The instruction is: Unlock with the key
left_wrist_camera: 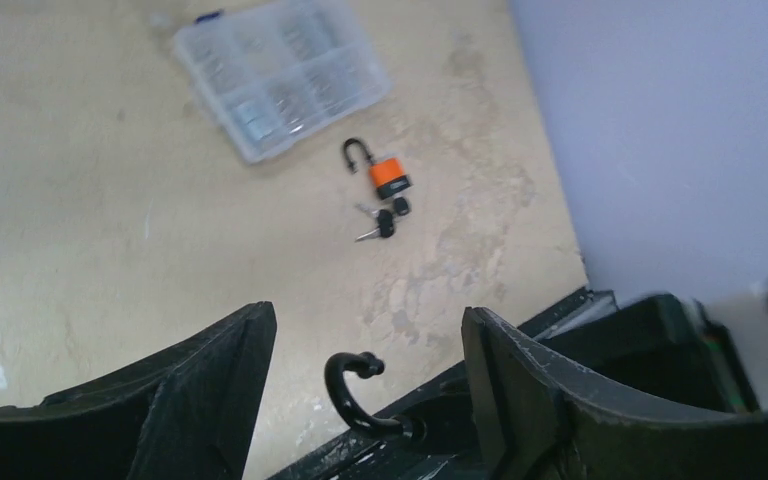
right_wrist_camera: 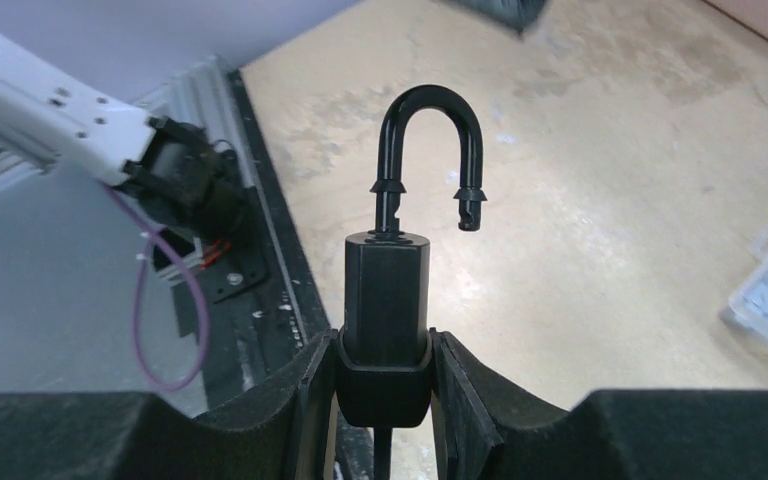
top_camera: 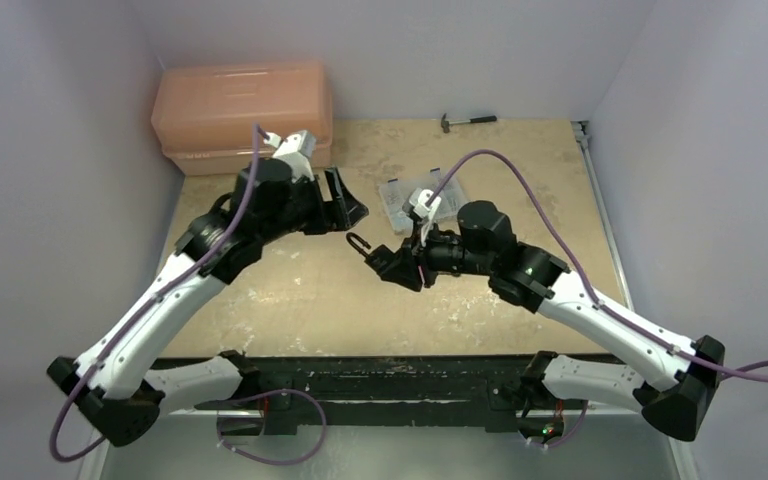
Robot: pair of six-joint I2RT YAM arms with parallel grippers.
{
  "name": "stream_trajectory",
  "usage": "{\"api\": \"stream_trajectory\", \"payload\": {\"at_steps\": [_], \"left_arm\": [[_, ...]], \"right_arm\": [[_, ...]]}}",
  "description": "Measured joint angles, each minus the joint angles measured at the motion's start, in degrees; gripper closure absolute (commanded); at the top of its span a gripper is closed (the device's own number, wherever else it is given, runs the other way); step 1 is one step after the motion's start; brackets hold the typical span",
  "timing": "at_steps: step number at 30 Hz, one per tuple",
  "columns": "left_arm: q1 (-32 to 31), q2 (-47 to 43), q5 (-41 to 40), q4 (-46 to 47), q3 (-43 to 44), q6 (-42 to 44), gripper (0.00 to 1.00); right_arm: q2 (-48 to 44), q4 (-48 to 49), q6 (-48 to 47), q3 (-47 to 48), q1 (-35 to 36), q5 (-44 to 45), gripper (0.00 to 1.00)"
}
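Observation:
My right gripper (right_wrist_camera: 385, 345) is shut on the base of a black padlock (right_wrist_camera: 385, 290) and holds it above the table. Its shackle (right_wrist_camera: 430, 110) stands open, with the free end out of the body. In the top view the padlock (top_camera: 388, 262) points left towards my left gripper (top_camera: 345, 205), which is open and empty. The shackle tip (left_wrist_camera: 352, 385) shows between the left fingers. A thin dark stem (right_wrist_camera: 382, 455) hangs below the padlock's base; I cannot tell if it is the key. The single key does not show clearly.
An orange padlock (left_wrist_camera: 388, 176) lies on the table with small black-headed keys (left_wrist_camera: 384, 222) beside it. A clear parts box (left_wrist_camera: 280, 75) lies further back. An orange toolbox (top_camera: 243, 115) stands at the back left, and a hammer (top_camera: 467, 121) lies by the back wall.

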Motion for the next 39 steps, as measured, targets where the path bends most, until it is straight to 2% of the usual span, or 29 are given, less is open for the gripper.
{"api": "stream_trajectory", "payload": {"at_steps": [7, 13, 20, 26, 39], "left_arm": [[0.09, -10.08, 13.79, 9.84, 0.0, 9.42, 0.25], [0.09, -13.03, 28.24, 19.78, -1.64, 10.67, 0.26], [0.09, -13.44, 37.46, 26.93, -6.03, 9.7, 0.26], [0.11, -14.03, 41.66, 31.01, -7.85, 8.02, 0.26], [0.09, -16.59, 43.06, 33.33, -8.94, 6.99, 0.28]], "right_arm": [[-7.45, 5.92, 4.17, -3.56, 0.0, -12.5, 1.0], [-11.78, 15.65, 11.45, -6.01, 0.17, -23.82, 1.0], [-13.75, 26.38, 18.93, -7.43, 0.2, -29.42, 1.0], [-12.55, 31.91, 22.64, -7.43, 0.26, -29.75, 1.0], [-9.2, 34.4, 23.76, -7.52, 0.11, -28.5, 1.0]]}}
